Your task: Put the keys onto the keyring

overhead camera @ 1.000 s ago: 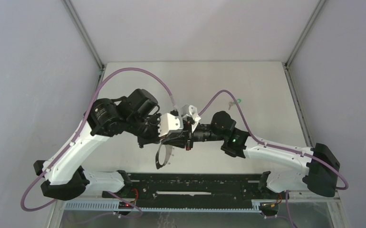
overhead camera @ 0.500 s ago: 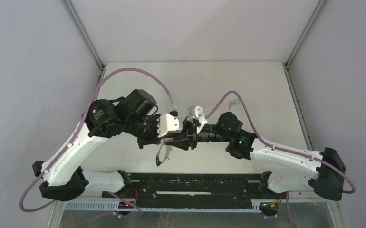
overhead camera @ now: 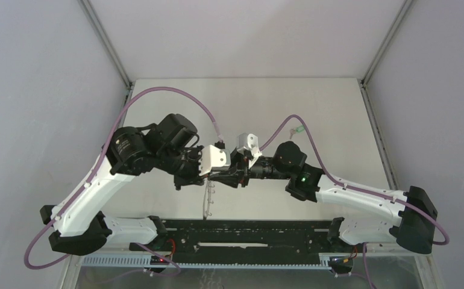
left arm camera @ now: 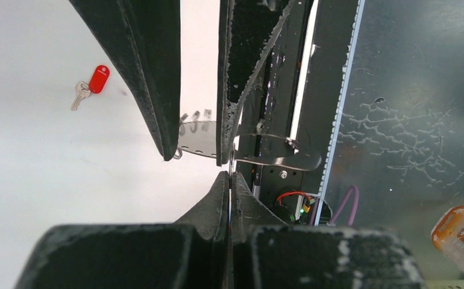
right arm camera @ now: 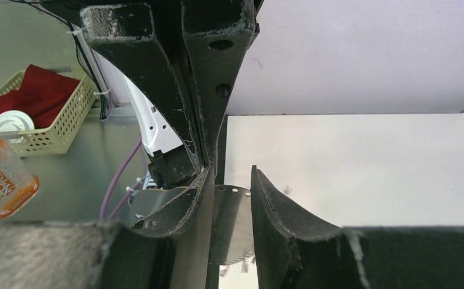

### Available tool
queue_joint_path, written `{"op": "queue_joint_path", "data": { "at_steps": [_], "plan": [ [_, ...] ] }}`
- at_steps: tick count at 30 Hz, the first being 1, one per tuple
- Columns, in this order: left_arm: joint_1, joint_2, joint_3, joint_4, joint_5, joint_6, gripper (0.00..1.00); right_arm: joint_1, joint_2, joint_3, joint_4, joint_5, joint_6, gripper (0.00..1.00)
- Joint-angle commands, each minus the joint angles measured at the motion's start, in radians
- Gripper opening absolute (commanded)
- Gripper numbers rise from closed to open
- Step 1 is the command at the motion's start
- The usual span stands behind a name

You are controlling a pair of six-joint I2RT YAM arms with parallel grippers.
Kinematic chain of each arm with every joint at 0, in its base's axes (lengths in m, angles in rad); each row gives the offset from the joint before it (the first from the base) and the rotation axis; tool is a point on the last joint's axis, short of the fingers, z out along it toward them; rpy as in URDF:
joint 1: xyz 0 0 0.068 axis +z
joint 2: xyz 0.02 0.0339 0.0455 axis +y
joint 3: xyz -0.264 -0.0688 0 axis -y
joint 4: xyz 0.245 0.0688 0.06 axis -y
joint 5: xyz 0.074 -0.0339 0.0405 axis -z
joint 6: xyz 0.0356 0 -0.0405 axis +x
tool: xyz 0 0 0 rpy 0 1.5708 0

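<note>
Table (overhead camera: 338, 102): pale, matte surface walled by grey panels; both arm bases sit on a black rail (overhead camera: 247, 232) at the near edge.
Left pincer (left arm camera: 229, 176): clenched, tips pressed flat together, with a thin edge of the keyring (right arm camera: 232, 220) pinched between them. It is raised above the table at mid-width.
Right pincer (right arm camera: 231, 174): released, with a clear gap between the two fingers. It meets the left pincer tip to tip and straddles the keyring just beyond the left pincer's grip. Whether its pads touch the plate cannot be told.
Keyring, appearance: flat, pale grey, shiny metal plate with a row of small holes, stiff.
Keyring, position: held off the table. One part spans the gap between the right pincer's fingers; the rest hangs straight down below the two pincers, toward the rail.
Red key (left arm camera: 94, 84): all silver with a red plastic tag, flat on the table, well apart from both pincers.
Green key (overhead camera: 300, 129): flat on the table beyond the right arm, well apart from both pincers and the keyring.
</note>
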Motion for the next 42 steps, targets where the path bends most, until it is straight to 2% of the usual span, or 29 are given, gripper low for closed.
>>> {"op": "queue_joint_path", "data": {
  "at_steps": [1,8,12,16,25,30,38,42],
  "plan": [
    [-0.006,-0.02,0.01,0.006,0.021,0.01,0.0,0.004,0.01,-0.004,0.048,-0.064,-0.002,0.36],
    [-0.005,-0.018,0.012,0.006,0.02,0.009,0.0,-0.008,0.002,-0.004,0.018,-0.113,0.019,0.34],
    [-0.005,-0.02,0.012,0.005,0.022,0.007,0.0,-0.036,-0.038,-0.004,-0.015,-0.101,0.026,0.38],
    [-0.005,-0.017,0.013,0.006,0.022,0.007,0.0,-0.039,-0.048,-0.004,-0.005,-0.151,0.037,0.41],
    [-0.005,-0.01,0.029,0.008,0.028,0.003,0.0,-0.021,0.003,-0.002,0.05,-0.171,0.067,0.41],
    [-0.005,-0.006,0.032,0.009,0.029,-0.001,0.0,-0.018,0.033,0.025,0.05,-0.172,0.076,0.38],
    [-0.005,-0.007,0.025,0.009,0.032,-0.002,0.0,-0.021,0.05,0.035,0.075,-0.15,0.098,0.27],
    [-0.005,-0.004,0.02,0.01,0.032,-0.007,0.0,-0.021,0.048,0.037,0.085,-0.143,0.104,0.27]
  ]
}}
